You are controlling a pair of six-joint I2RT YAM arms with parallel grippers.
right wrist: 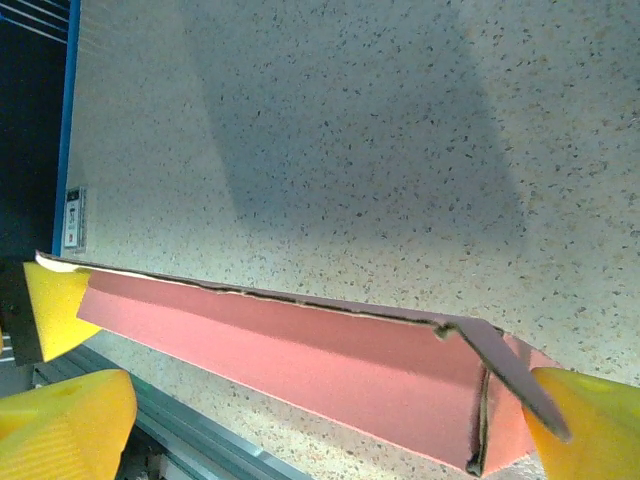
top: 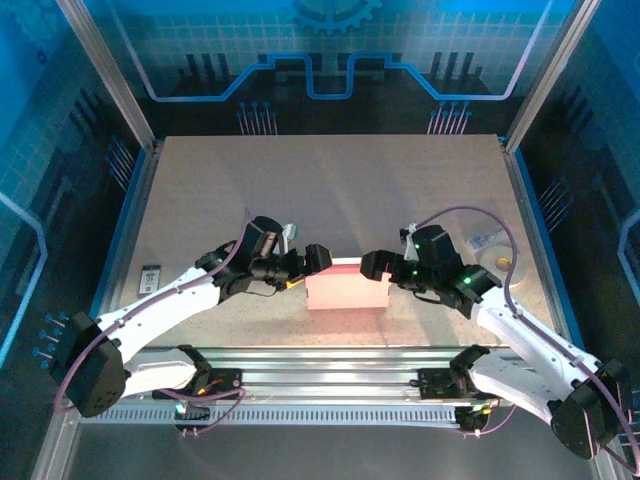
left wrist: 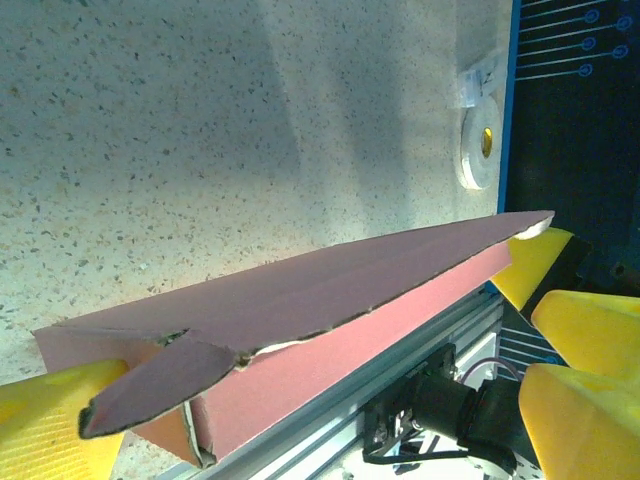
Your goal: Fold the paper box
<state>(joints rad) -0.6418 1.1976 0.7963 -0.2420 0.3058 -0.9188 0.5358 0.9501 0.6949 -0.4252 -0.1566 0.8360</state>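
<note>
The paper box (top: 347, 288) is pink and sits folded into a long low shape near the table's front edge, between my two grippers. My left gripper (top: 314, 260) is open at its left end, where a loose end flap (left wrist: 160, 385) lies over one yellow finger (left wrist: 45, 425). My right gripper (top: 377, 266) is open at the right end. There another end flap (right wrist: 505, 365) hangs out against a yellow finger (right wrist: 590, 425). The top lid panel (left wrist: 300, 285) lies slightly ajar along the box's long edge, and the same box (right wrist: 330, 365) runs across the right wrist view.
A white tape roll (top: 497, 262) lies at the right side of the table, also in the left wrist view (left wrist: 478, 148). A small dark card (top: 150, 276) sits near the left edge. The aluminium rail (top: 330, 365) runs just in front of the box.
</note>
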